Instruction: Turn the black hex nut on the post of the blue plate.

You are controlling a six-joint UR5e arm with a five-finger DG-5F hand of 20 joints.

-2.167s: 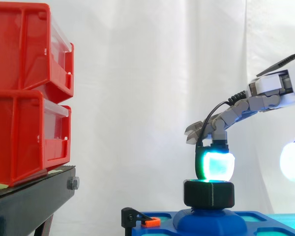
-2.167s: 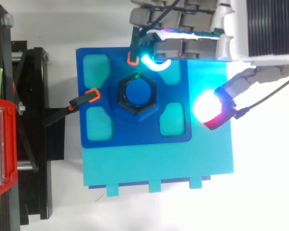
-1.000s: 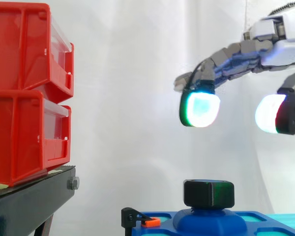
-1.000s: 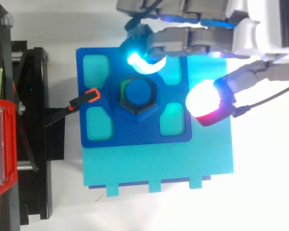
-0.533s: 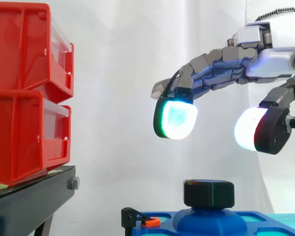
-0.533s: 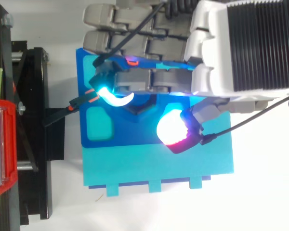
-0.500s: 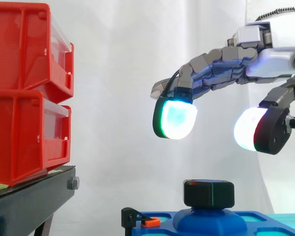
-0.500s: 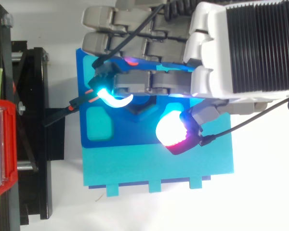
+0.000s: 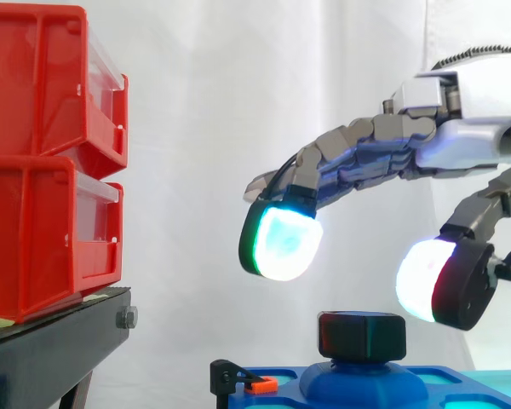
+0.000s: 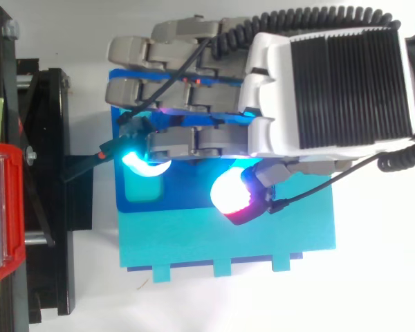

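The black hex nut (image 9: pixel 362 335) is seated on the post at the middle of the blue plate (image 10: pixel 183 201). The hand (image 9: pixel 460 145) is held above it, released and grasping nothing. Its fingers (image 9: pixel 279 244) are spread left and its thumb (image 9: pixel 422 290) right, presumably so that the nut can be straddled and pinched.

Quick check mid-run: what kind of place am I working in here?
Probably a lab robot test bench, not a factory line: a white curtain backdrop, stacked red bins on a black stand, and a blue plate fixture carrying a black hex nut.
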